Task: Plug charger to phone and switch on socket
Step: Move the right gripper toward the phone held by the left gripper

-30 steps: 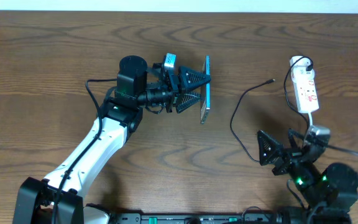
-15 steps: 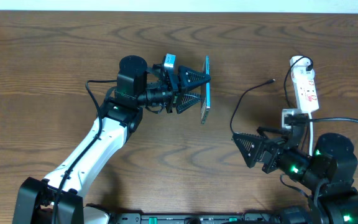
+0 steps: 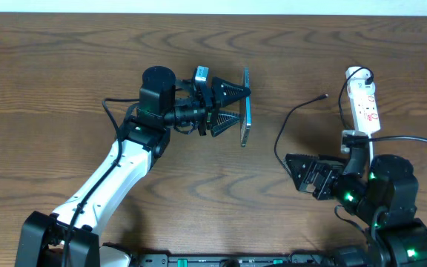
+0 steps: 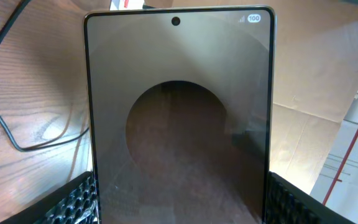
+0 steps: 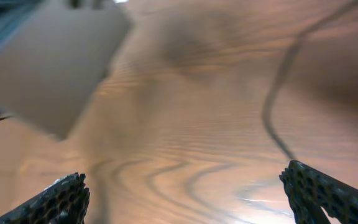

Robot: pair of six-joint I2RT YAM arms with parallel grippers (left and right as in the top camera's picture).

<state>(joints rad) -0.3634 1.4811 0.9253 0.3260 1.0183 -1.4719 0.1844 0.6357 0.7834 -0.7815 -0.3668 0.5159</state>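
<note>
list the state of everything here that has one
phone: held on edge in left hand, screen on, nothing plugged in
charger: loose on table, tip free
socket: on table, switch too small to read
left hand: shut on phone
right hand: open, empty

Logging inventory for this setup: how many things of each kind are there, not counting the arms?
Phone: 1
Charger cable: 1
Power strip: 1
Total: 3
</note>
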